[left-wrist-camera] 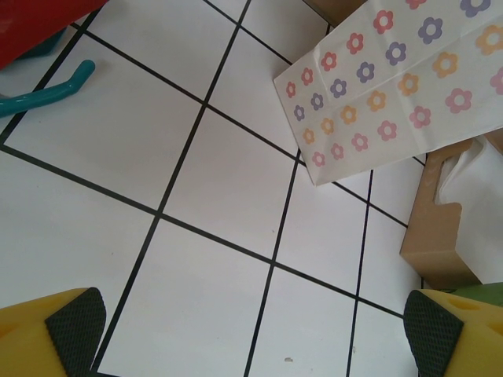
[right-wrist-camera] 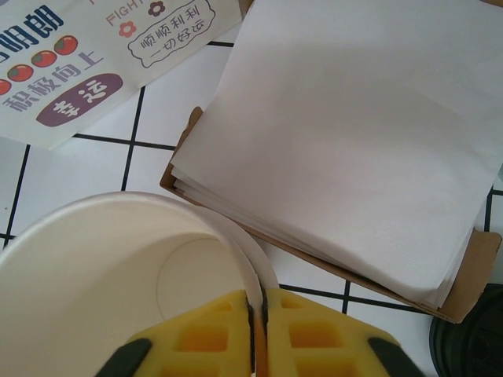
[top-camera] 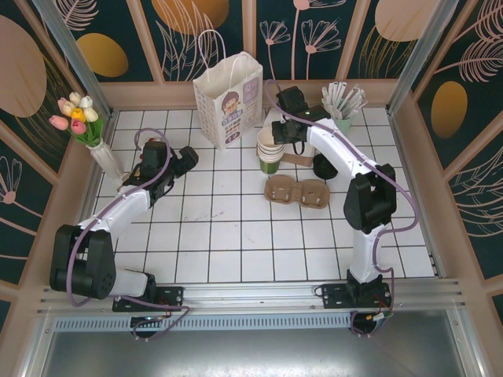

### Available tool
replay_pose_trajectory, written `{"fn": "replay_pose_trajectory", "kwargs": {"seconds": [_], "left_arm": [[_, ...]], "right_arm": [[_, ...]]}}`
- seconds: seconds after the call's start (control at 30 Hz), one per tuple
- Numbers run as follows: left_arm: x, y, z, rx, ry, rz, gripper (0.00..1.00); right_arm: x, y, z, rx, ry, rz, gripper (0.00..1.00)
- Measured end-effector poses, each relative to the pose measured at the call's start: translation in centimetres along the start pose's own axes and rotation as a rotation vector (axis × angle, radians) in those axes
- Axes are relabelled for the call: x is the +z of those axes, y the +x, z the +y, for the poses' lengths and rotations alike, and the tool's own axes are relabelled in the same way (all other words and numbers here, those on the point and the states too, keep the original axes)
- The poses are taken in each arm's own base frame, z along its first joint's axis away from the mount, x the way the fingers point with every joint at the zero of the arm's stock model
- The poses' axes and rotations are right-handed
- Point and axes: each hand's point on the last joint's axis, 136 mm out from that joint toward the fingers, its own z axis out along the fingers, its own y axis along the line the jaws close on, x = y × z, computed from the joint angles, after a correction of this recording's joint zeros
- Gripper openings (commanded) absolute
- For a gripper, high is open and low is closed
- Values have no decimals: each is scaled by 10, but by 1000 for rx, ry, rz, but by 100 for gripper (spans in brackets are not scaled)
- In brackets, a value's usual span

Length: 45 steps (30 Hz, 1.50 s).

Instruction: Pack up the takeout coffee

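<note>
Takeout coffee (top-camera: pixel 269 162): small green paper cup, cream-white rim and inside, nested at the top of a stack of paper cups at about 1 o'clock from desk centre in the top view.

Neighbours:
- White paper bag (top-camera: pixel 228 98): upright at the cup's 11 o'clock, near.
- Cardboard cup carrier (top-camera: pixel 297 192): at the cup's 5 o'clock.
- Loose black lid (top-camera: pixel 324 166): at the cup's 3 o'clock.
- Napkin stack (right-wrist-camera: pixel 354 141): in a cardboard tray, just beyond the cup in the right wrist view.

Right pincer (right-wrist-camera: pixel 258 318): clenched on the cup's rim, one yellow finger inside the wall and one outside.

Left pincer (left-wrist-camera: pixel 251 334): released, jaws wide, grasping nothing. It hovers over bare tile at the bag's 7 o'clock.

Step in hand, as judged: lifting the cup for packing into the bag.

Handling notes:
- A rim pinch on thin paper probably bends the wall, so raise the cup straight and keep it level.
- Clear the bag's top edge and handles before lowering.
- The free pincer could steady the bag's mouth.

Risk: the cup tilts in the grip or snags the bag.
</note>
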Motion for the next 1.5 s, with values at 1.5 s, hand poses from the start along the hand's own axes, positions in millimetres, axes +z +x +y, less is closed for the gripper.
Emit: {"fn": "replay_pose_trajectory", "kwargs": {"seconds": [1.5], "left_arm": [[-14,-3,-41,14,156,71,99]], "right_arm": [[-170,-7,57,-64,-188,-408,0]]}}
